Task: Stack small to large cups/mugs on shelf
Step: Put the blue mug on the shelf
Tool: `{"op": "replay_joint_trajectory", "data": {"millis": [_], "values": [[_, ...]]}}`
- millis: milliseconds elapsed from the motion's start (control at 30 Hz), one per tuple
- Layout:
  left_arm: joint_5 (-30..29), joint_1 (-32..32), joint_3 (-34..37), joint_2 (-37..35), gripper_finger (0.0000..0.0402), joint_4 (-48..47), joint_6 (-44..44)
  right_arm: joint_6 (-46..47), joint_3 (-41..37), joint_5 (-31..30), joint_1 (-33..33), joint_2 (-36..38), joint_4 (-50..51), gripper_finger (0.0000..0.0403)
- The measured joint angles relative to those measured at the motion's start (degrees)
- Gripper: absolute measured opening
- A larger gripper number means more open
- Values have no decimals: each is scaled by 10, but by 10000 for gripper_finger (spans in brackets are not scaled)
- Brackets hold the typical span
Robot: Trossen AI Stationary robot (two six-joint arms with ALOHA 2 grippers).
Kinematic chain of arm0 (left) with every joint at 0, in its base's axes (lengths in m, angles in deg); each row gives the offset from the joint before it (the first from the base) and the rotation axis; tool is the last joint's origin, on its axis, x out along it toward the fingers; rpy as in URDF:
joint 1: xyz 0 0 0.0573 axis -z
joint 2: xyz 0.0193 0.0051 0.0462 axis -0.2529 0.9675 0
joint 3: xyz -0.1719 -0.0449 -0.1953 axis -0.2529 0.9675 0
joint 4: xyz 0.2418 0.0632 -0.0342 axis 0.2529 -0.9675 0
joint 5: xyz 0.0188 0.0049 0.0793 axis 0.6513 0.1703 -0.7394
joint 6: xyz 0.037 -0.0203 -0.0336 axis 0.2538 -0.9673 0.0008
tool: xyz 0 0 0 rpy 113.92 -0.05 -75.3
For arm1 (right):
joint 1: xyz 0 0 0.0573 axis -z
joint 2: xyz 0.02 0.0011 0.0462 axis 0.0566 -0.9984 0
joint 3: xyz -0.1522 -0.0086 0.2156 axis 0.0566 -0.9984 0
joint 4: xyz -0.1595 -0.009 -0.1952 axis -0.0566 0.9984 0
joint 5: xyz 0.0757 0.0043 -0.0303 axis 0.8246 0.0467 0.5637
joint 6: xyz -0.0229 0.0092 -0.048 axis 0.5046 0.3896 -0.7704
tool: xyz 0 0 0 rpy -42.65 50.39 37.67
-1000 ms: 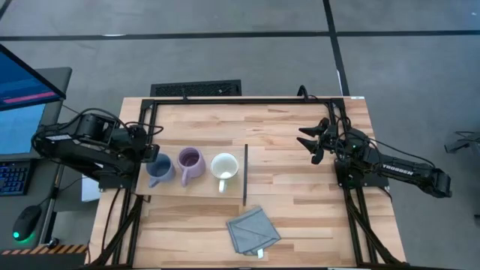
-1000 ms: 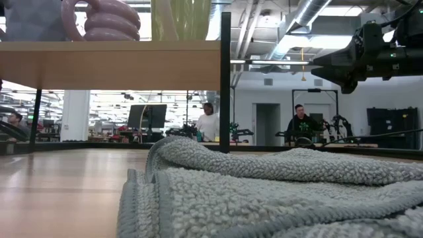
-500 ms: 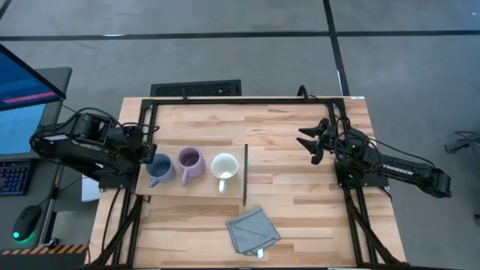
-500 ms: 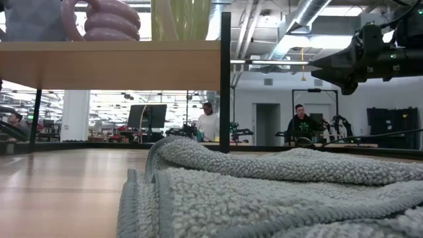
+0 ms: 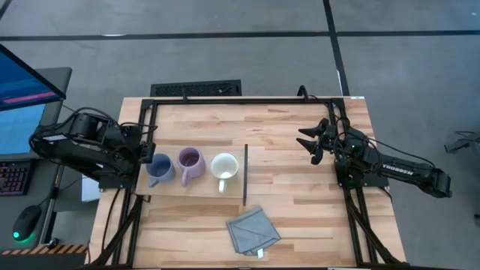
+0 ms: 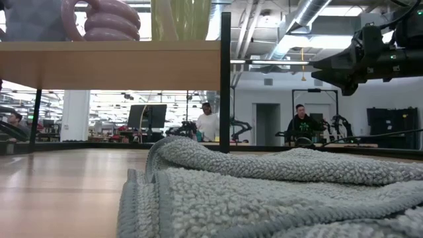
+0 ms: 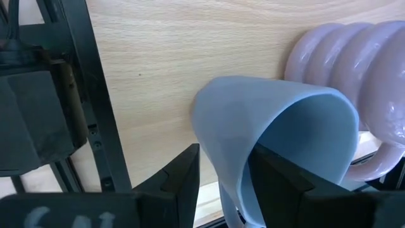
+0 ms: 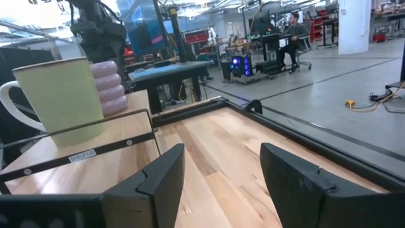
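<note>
Three mugs stand in a row on the light wood shelf (image 5: 172,191): blue-grey (image 5: 159,171), purple (image 5: 189,163) and white (image 5: 224,166), each on its base. The shelf's dark panel (image 5: 245,174) is beside the white mug. My left gripper (image 5: 150,160) is open at the blue-grey mug (image 7: 278,126), one finger outside its wall and one inside. My right gripper (image 5: 309,144) is open and empty above the table's right part, and its wrist view (image 8: 221,190) faces the white mug (image 8: 60,101). My left gripper straddles the blue-grey mug's wall (image 7: 231,183) at the rim on the side toward the table's left edge. Wood shows between the outer finger (image 7: 183,180) and the wall. I cannot tell whether the inner finger (image 7: 278,183) touches. The mug stands on the shelf.
A grey-blue cloth (image 5: 253,230) lies folded near the table's front edge, filling the low view's foreground (image 6: 264,192). The shelf board (image 6: 112,63) stands raised above the tabletop. A dark frame (image 5: 247,100) runs around the table. People sit in the room beyond.
My left arm has drawn back a little toward the table's left edge. The three mugs have stayed where they were.
</note>
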Motion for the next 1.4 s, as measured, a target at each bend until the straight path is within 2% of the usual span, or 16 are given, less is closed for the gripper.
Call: {"op": "replay_joint_trajectory", "data": {"millis": [600,967,1400], "values": [[15,0,0,-4,124,0,-28,-13,0,0,0,0,-1,230],[-26,0,0,-15,124,1,-38,-15,0,0,0,0,-1,230],[-27,0,0,-15,124,0,-54,-16,0,15,0,0,-1,230]]}}
